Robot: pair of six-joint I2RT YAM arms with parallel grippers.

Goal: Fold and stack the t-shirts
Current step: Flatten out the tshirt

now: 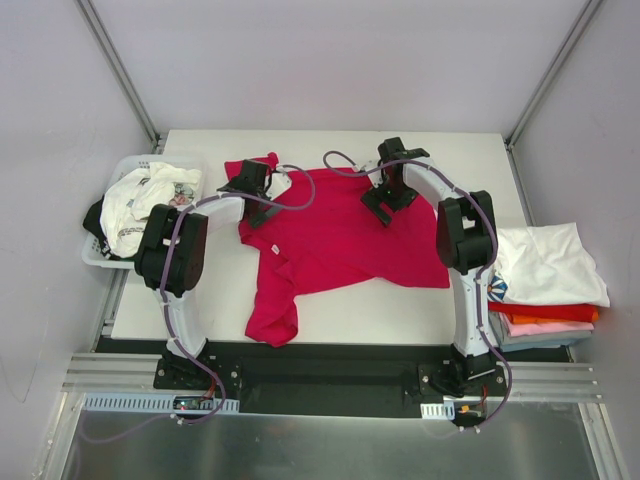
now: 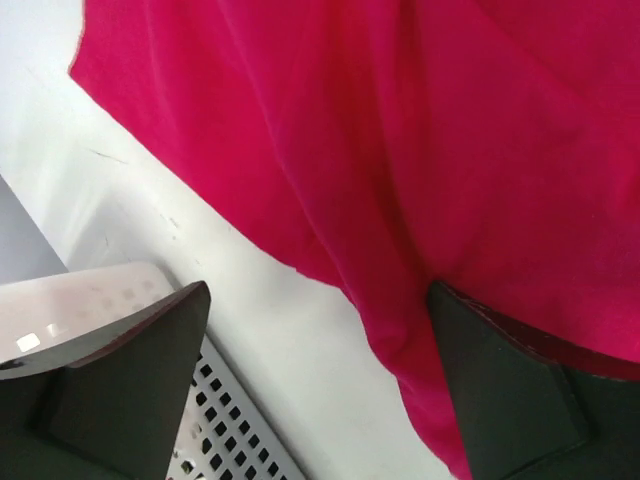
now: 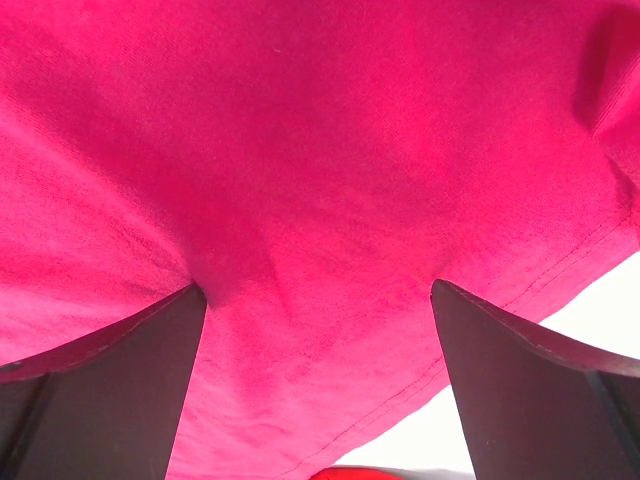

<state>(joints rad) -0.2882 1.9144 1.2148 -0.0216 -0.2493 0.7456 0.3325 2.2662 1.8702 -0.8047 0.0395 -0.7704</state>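
Left gripper hangs with its jaws wide apart and nothing between them, over the upper left edge of the crimson t-shirt. Right gripper, its jaws just as wide and empty, sits over the shirt's upper middle. The shirt lies spread and rumpled on the table, beneath and between the 2 grippers, with 1 narrow part trailing toward the arm bases.

Only the left wrist view shows that 1 finger is above bare table while the other is above the cloth's edge. It also shows the holed wall of the basket just beside that finger. Only the right wrist view shows both of the right gripper's fingertips low over the cloth, which puckers at 1 tip; I cannot tell whether they touch it. The top view alone shows the rest.

Left of the left gripper, the basket holds 2 visible shirts: 1 white printed shirt and 1 dark shirt. Right of the right gripper, well apart, is 1 folded stack at the table's edge: white on top, with red, orange and pink edges below. The right arm partly hides its near side.
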